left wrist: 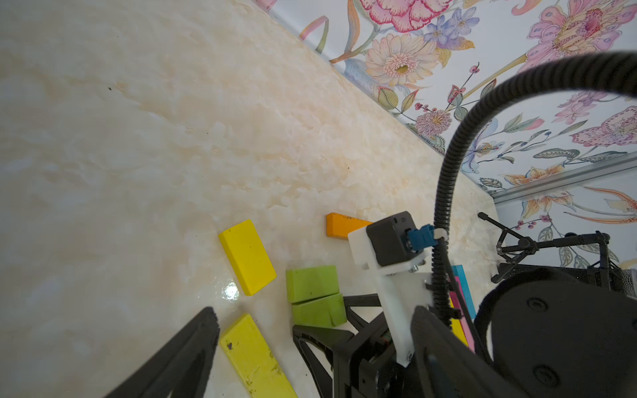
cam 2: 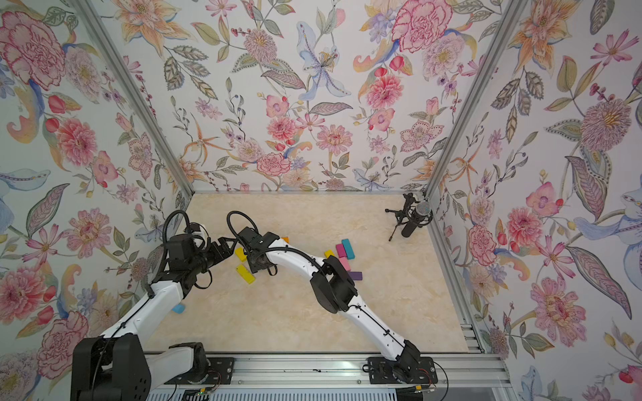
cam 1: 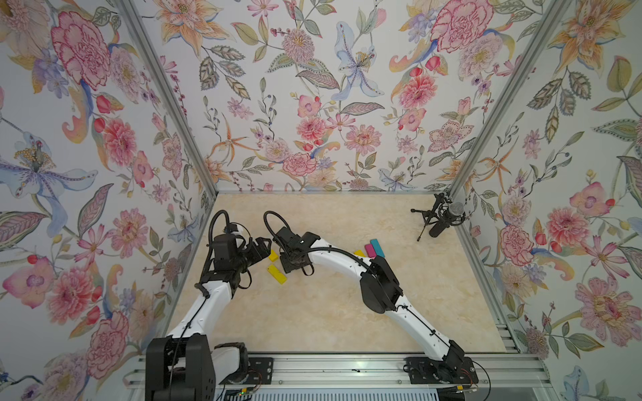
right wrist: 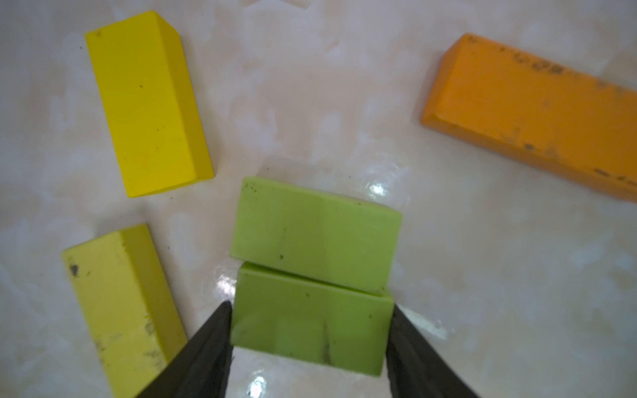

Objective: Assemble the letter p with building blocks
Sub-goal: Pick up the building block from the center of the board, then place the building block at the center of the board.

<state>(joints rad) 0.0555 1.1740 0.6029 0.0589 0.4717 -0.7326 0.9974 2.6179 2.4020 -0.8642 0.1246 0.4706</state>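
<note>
- Along the front rail [cam 1: 347,368]: both arm bases were bolted down, and the arms stretched out over the cream marbled table [cam 1: 312,323].
- Nearest piece: the light blue block [cam 2: 179,308] lay flat just beside the left arm's white link, well apart from the other building blocks.
- The purple block [cam 2: 355,276] lay flat by the right arm's elbow, partly hidden behind it.
- The pale yellow block [right wrist: 117,310] was scuffed and lay flat on the table.
- The left gripper [cam 1: 261,247] hung just beside the bright yellow block [right wrist: 148,103]. Its fingers [left wrist: 193,348] were spread wide and held nothing.
- The right gripper [right wrist: 310,306] pointed down at the table. Its two fingers stood at the short ends of the near lime green block [right wrist: 306,344], at or very near its faces. Could not tell whether they pressed it.
- The second lime green block [right wrist: 315,234] lay flat with its long side against the first, slightly skewed.
- The bright yellow block lay flat just beyond the pale one, apart from it.
- To the right of the right arm: the second pink block [cam 2: 344,264]. Beyond it, the pink block [cam 2: 340,250] and teal block [cam 2: 348,249] lay side by side, with the small yellow block [cam 2: 329,253] near them.
- The orange block [right wrist: 534,110] lay farther out, apart from the greens.
- Far right corner: a microphone [cam 1: 448,215] stood on a small tripod.
</note>
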